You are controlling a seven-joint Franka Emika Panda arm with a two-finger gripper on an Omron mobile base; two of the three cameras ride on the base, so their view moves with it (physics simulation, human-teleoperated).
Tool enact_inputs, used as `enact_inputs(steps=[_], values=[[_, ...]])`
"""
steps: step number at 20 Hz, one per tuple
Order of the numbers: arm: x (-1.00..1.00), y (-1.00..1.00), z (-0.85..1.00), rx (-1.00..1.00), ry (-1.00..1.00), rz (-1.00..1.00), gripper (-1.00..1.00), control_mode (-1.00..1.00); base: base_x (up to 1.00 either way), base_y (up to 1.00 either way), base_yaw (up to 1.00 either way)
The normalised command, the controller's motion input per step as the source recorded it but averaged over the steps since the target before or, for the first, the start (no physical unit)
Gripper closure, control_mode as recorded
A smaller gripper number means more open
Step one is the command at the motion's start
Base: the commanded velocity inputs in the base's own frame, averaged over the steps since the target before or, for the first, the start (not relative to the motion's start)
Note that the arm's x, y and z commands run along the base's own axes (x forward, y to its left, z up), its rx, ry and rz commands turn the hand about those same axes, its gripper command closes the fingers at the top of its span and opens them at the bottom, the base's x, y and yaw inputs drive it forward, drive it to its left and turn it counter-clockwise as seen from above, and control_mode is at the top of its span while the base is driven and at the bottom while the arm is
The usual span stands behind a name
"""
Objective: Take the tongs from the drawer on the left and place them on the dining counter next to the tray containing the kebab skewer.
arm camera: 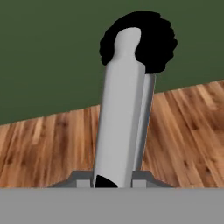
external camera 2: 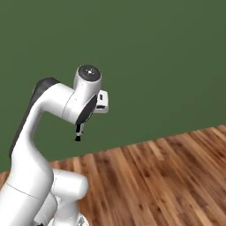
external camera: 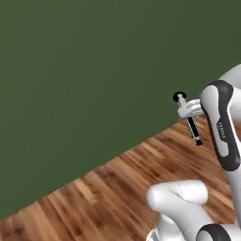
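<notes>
One item is occupying the gripper (external camera: 187, 111): we are holding the tongs (arm camera: 122, 118) clamped between narrowly set jaws, well above the wooden floor (external camera: 141, 169) and in front of the green wall (external camera: 84, 70). In the hand view, the tongs' long axis is running crosswise to the gripper's own line, black end farthest away. In the left base view, they are projecting past both sides of the gripper. We are seeing neither dining counter nor tray, so we are judging that the carry is under way and the placement heading cannot be told.
</notes>
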Motion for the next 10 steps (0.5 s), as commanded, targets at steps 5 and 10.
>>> enact_inputs(steps=[5, 10], values=[[0.00, 0.00, 0.00, 0.00, 0.00, 0.00, 1.00, 1.00, 0.97, -0.25, -0.67], [0.00, 0.00, 0.00, 0.00, 0.00, 0.00, 1.00, 1.00, 0.82, -0.45, -0.71]])
